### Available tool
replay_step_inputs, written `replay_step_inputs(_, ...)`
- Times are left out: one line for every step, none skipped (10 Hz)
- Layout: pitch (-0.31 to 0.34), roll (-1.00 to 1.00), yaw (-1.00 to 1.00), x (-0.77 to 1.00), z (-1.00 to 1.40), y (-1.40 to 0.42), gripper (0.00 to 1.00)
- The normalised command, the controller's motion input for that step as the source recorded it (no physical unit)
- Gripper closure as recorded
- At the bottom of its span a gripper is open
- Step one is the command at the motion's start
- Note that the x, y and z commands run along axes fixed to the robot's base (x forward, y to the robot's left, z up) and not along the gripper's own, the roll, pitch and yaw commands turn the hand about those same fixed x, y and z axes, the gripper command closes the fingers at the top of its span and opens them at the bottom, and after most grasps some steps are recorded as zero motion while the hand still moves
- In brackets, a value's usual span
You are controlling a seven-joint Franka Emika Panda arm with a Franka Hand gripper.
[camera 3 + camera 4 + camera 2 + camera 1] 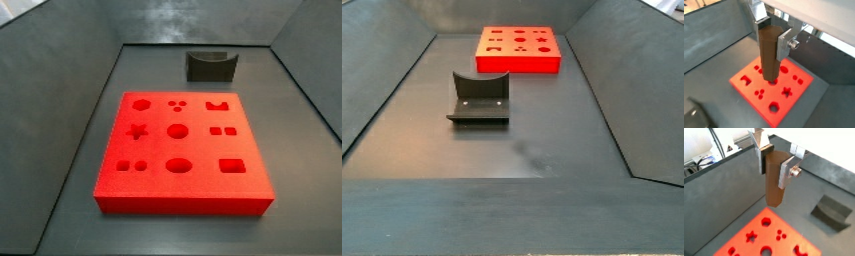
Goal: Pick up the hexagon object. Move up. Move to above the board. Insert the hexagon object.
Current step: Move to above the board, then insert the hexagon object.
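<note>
In both wrist views my gripper [775, 170] [773, 42] is shut on the hexagon object [774, 180] [769, 57], a tall brown wooden peg that hangs upright between the silver fingers. The board [761, 235] [751, 86], a bright red-orange slab with darker shaped holes, lies below. In a wrist view the peg's lower end stands over the board's middle; in the other it reaches a corner of the board. Both side views show the board [158, 148] [516, 62] lying flat, with the gripper and the peg out of frame.
The dark grey fixture [832, 210] [210, 66] [478, 98] stands on the grey floor, apart from the board. Sloping grey walls [54, 90] enclose the floor on all sides.
</note>
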Motion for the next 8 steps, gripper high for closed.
replay_step_inputs(0.092,0.04,0.00,0.23,-0.02,-0.39,1.00)
replay_step_inputs(0.070,0.05,0.00,0.12,0.01,-0.20,1.00)
replay_step_inputs(-0.006,0.00,0.00,-0.08,-0.04,0.00,1.00)
replay_step_inputs(0.000,0.00,-0.03,-0.17,-0.22,0.22,1.00)
replay_step_inputs(0.000,-0.02,0.01,-0.04,-0.28,0.48,1.00)
replay_step_inputs(0.000,0.00,0.00,-0.34,-0.51,0.35,1.00)
replay_step_inputs(0.000,0.03,0.00,-0.17,-0.69,0.29,1.00)
replay_step_inputs(-0.040,0.00,0.00,-0.09,-0.95,0.07,1.00)
